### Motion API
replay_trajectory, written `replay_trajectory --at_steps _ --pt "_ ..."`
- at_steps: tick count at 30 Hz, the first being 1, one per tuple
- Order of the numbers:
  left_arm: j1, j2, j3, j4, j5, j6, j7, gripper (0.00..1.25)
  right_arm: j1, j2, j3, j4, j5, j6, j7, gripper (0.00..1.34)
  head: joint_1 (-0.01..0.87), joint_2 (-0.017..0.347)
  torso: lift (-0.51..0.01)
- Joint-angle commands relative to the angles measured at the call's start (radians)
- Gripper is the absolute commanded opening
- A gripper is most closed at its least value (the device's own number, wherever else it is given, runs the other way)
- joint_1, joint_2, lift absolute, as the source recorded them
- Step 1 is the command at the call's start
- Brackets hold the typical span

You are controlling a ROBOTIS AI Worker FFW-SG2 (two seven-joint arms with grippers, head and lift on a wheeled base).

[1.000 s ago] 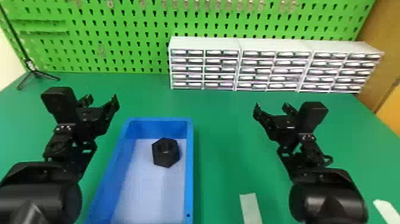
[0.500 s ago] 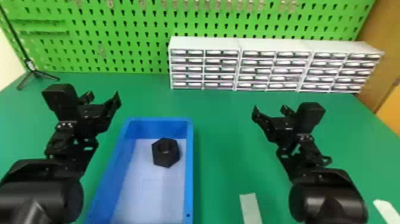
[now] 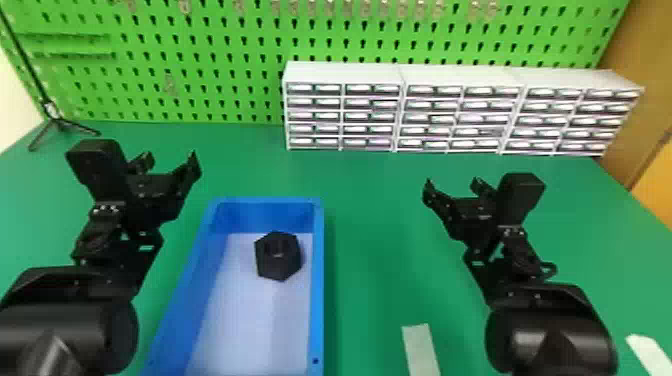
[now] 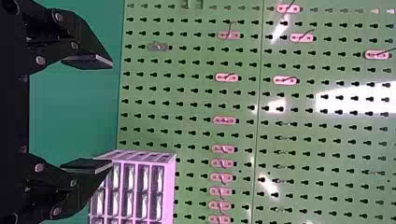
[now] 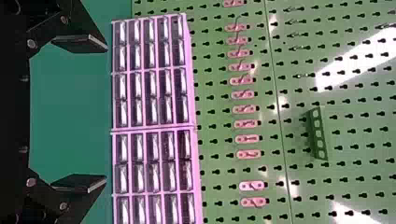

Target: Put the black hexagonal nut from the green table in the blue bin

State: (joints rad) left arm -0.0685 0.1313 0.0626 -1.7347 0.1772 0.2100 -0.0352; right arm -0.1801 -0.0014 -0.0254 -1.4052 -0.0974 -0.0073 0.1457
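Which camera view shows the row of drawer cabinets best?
The head view, which fits the whole row of drawer cabinets. The right wrist view shows them larger but cut off; the left wrist view, one end, partly behind the left pincer.

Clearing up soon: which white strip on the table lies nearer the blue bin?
The left strip, to the right of the blue bin; the right strip lies much farther off.

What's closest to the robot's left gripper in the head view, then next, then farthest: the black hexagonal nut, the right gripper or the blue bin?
From the left gripper:
1. blue bin, its edge just to the right
2. black hexagonal nut, inside the bin, toward its right wall
3. right gripper, across the table on the right
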Motion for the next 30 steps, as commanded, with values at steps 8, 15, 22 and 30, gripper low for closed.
replay_trajectory --at_steps 8,15,22,30 --pt "-0.002 0.001 0.000 0.001 0.001 0.000 0.000 0.88 -0.001 0.000 0.005 -0.001 0.004 0.007 0.000 1.04 0.686 0.028 -0.096" --pt "-0.007 0.001 -0.006 0.001 -0.004 0.000 0.000 0.88 0.001 0.000 -0.002 -0.001 -0.002 0.007 0.000 1.04 0.686 0.028 -0.096" --pt "-0.001 -0.001 -0.003 0.003 -0.001 -0.001 0.000 0.88 -0.001 -0.002 -0.002 -0.001 -0.004 0.007 0.000 1.04 0.686 0.028 -0.096" --pt "-0.005 -0.001 -0.001 0.001 0.001 -0.011 0.000 0.88 0.001 0.001 -0.005 -0.001 -0.005 0.007 0.000 1.04 0.686 0.028 -0.096"
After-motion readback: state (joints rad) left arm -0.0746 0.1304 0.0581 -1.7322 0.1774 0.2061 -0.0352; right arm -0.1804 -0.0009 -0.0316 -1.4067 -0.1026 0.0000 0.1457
